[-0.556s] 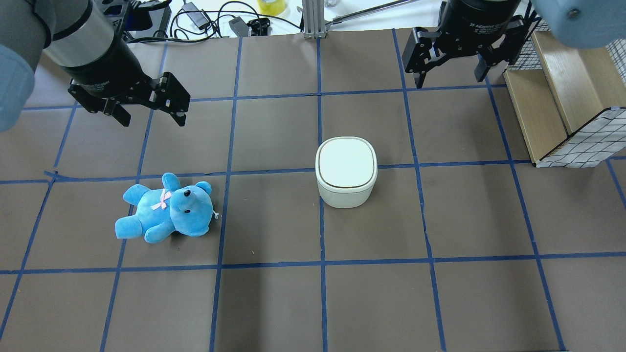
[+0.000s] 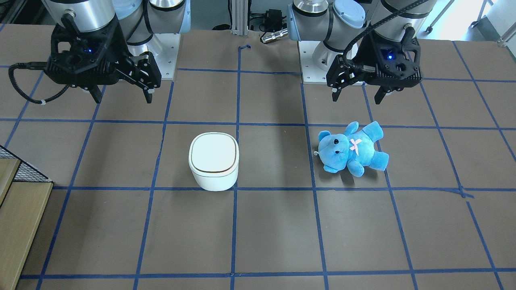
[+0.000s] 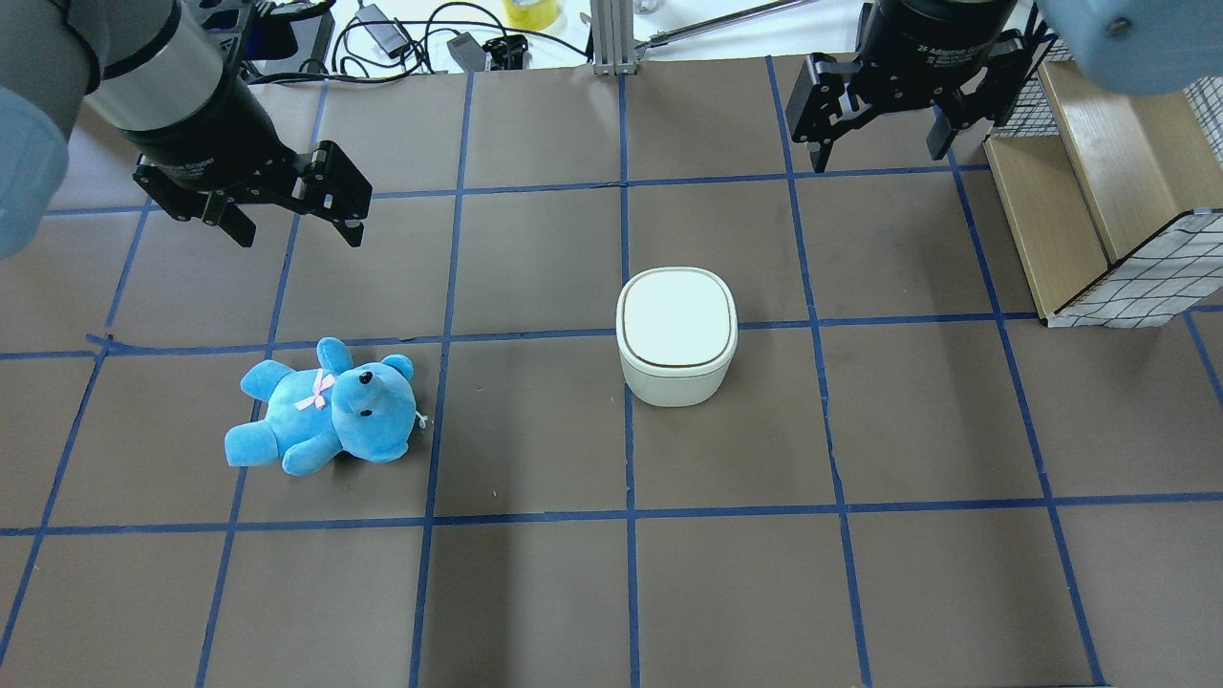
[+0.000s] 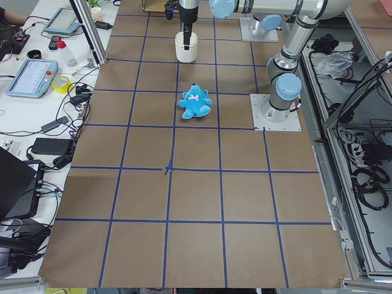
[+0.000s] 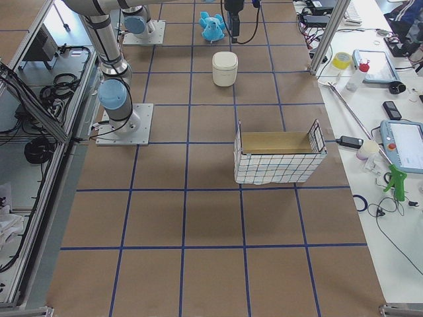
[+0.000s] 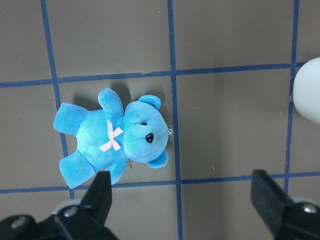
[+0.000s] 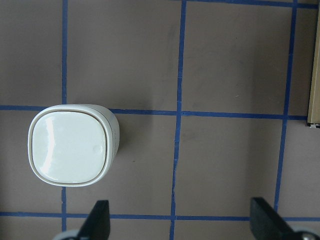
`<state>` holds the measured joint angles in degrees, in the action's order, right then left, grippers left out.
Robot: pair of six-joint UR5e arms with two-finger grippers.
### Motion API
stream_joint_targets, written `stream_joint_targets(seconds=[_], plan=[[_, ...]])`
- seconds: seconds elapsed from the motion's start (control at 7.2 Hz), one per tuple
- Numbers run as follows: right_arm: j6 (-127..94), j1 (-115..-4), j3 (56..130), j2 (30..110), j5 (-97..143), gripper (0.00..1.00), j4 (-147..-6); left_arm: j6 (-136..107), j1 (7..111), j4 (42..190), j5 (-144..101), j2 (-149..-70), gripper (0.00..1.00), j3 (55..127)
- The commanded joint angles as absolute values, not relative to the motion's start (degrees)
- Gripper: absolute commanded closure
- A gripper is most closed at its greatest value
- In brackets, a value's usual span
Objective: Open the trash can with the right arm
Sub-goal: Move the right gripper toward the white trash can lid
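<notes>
The white trash can [image 3: 676,334] stands near the table's middle with its lid shut, the dark seam running around it. It also shows in the front view [image 2: 214,161] and at the lower left of the right wrist view [image 7: 70,150]. My right gripper [image 3: 877,158] is open and empty. It hangs above the table, beyond the can and to its right, apart from it; it also shows in the front view [image 2: 123,98]. My left gripper [image 3: 298,236] is open and empty, hovering beyond a blue teddy bear [image 3: 325,411].
A wooden box with wire-mesh sides [image 3: 1099,191] stands at the table's right edge, close to the right gripper. The teddy lies left of the can, about two grid squares away. Cables and tools lie on the bench beyond the far edge.
My right gripper has not moved in the overhead view. The can, the teddy and the left arm have not moved.
</notes>
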<state>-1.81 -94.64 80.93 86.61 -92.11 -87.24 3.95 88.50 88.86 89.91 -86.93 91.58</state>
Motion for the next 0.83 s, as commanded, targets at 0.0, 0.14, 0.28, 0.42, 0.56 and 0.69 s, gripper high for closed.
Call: stream_joint_targets(seconds=[0.0,0.14,0.28,0.42,0.56,0.69], plan=[[-2.37,-94.83,80.69,86.31,-91.5,0.72,-87.1,3.96,88.51,88.86,89.91,-86.92,0.0,91.58],[-6.46,-95.97,80.94,84.92,-88.97,0.99,-87.01,3.96,88.51,88.86,89.91,-86.92,0.0,91.58],[-13.46,-99.2,81.38,83.42,-87.21,1.0,-87.36,3.96,88.51,88.86,89.91,-86.92,0.0,91.58],[-15.27,-102.88,82.78,81.23,-87.19,1.0,-90.5,3.96,88.51,88.86,89.91,-86.92,0.0,91.58],[-17.64,-105.79,86.19,79.91,-87.97,1.0,-96.36,3.96,88.51,88.86,89.91,-86.92,0.0,91.58],[-17.84,-106.34,90.83,79.72,-87.8,1.0,-102.16,3.96,88.51,88.86,89.91,-86.92,0.0,91.58]])
